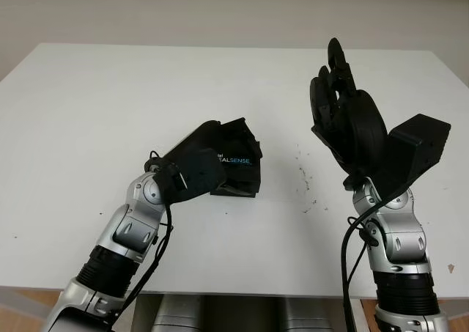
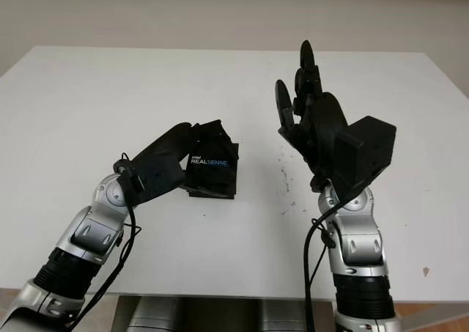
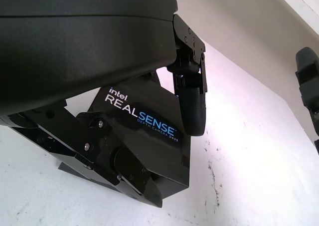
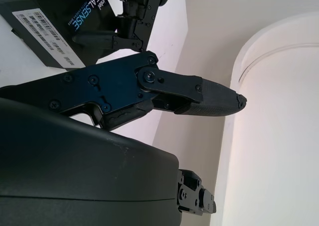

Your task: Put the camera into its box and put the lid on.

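A: Left hand [image 2: 172, 163] wraps the box [image 2: 212, 169], mid-table [image 2: 88, 90], nearer the front edge. Right hand [image 2: 311, 119] open, raised, well apart.

B: Closing step, I judge. Camera unseen. Next: check lid seating.

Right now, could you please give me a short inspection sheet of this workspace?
Surface: white table, small dark specks near the middle.
Job's things: black RealSense box resting on the table, lid on; camera itself cannot be seen.
Clutter: nothing seen.
Robot hands: left robot hand grips the box; right robot hand raised above the table, open, holding nothing.
Cables: black cable runs along the right forearm; another along the left.
Surroundings: pale wall behind the table.
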`<control>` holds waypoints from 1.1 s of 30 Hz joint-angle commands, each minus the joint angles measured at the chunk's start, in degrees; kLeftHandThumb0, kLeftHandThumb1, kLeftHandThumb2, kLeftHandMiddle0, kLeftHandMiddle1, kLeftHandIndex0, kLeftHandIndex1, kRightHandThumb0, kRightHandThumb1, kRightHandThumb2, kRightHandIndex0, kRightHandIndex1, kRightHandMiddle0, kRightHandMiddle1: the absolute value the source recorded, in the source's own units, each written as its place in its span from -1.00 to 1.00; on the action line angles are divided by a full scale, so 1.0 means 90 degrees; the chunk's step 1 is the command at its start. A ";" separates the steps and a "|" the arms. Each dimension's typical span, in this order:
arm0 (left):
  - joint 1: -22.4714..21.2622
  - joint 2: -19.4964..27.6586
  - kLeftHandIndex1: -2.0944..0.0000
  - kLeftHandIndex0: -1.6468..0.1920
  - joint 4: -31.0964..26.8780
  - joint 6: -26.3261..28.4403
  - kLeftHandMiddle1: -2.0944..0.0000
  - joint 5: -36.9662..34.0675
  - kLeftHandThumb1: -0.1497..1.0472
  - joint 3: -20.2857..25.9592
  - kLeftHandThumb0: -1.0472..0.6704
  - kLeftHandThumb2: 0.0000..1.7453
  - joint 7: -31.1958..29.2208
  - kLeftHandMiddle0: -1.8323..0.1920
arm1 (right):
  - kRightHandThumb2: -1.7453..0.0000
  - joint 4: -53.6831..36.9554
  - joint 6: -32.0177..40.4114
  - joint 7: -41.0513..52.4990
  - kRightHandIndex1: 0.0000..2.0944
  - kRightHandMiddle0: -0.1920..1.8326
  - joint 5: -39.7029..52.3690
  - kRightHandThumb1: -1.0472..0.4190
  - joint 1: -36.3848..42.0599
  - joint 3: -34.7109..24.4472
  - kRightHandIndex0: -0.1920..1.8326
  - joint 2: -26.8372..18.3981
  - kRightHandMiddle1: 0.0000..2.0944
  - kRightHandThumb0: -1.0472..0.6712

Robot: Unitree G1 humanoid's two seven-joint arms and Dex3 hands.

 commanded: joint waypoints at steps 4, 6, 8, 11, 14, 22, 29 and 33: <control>0.0339 -0.0043 -0.41 0.48 0.0381 0.0185 -0.36 0.0002 0.83 -0.0139 0.17 -0.94 -0.0027 0.43 | 0.31 -0.0134 -0.0014 0.0001 -1.00 -1.00 -0.0005 -1.00 -0.0023 -0.0027 -1.00 -0.0030 -1.00 -0.61; 0.0316 -0.0070 -0.40 0.48 0.0431 0.0272 -0.36 0.0025 0.83 -0.0146 0.16 -0.94 -0.0003 0.42 | 0.31 -0.0126 -0.0021 0.0025 -1.00 -1.00 0.0005 -1.00 -0.0028 -0.0029 -1.00 -0.0044 -1.00 -0.60; 0.0302 -0.0091 -0.39 0.48 0.0481 0.0295 -0.35 0.0009 0.83 -0.0135 0.18 -0.94 0.0010 0.43 | 0.29 -0.0128 -0.0019 0.0053 -1.00 -1.00 0.0006 -1.00 -0.0028 -0.0028 -1.00 -0.0060 -1.00 -0.60; 0.0240 -0.0147 -0.40 0.46 0.0640 0.0323 -0.38 -0.0037 0.82 -0.0107 0.18 -0.94 0.0037 0.42 | 0.29 -0.0124 -0.0061 0.0072 -1.00 -1.00 -0.0017 -1.00 -0.0019 -0.0034 -1.00 -0.0075 -1.00 -0.60; 0.0159 -0.0209 -0.39 0.46 0.0749 0.0476 -0.38 -0.0017 0.82 -0.0106 0.17 -0.94 0.0077 0.43 | 0.29 -0.0124 -0.0069 0.0057 -1.00 -1.00 -0.0039 -1.00 -0.0028 -0.0029 -1.00 -0.0068 -1.00 -0.60; -0.0062 -0.0391 -0.39 0.45 0.1031 0.0896 -0.38 -0.0060 0.82 -0.0080 0.14 -0.94 0.0121 0.45 | 0.29 -0.0156 -0.0058 0.0044 -1.00 -1.00 -0.0034 -1.00 -0.0064 -0.0033 -1.00 -0.0034 -1.00 -0.58; -0.0036 -0.0339 -0.36 0.47 0.1071 0.0899 -0.35 -0.0077 0.81 -0.0104 0.13 -0.94 0.0126 0.45 | 0.31 -0.0158 -0.0056 0.0057 -1.00 -1.00 -0.0020 -1.00 -0.0112 -0.0042 -1.00 -0.0040 -1.00 -0.57; 0.0103 -0.0272 -0.03 0.68 0.0951 0.0611 0.09 0.0029 0.77 -0.0164 0.07 -0.94 0.0282 0.62 | 0.30 -0.0151 -0.0047 0.0068 -1.00 -1.00 -0.0050 -1.00 -0.0103 -0.0031 -1.00 -0.0072 -1.00 -0.58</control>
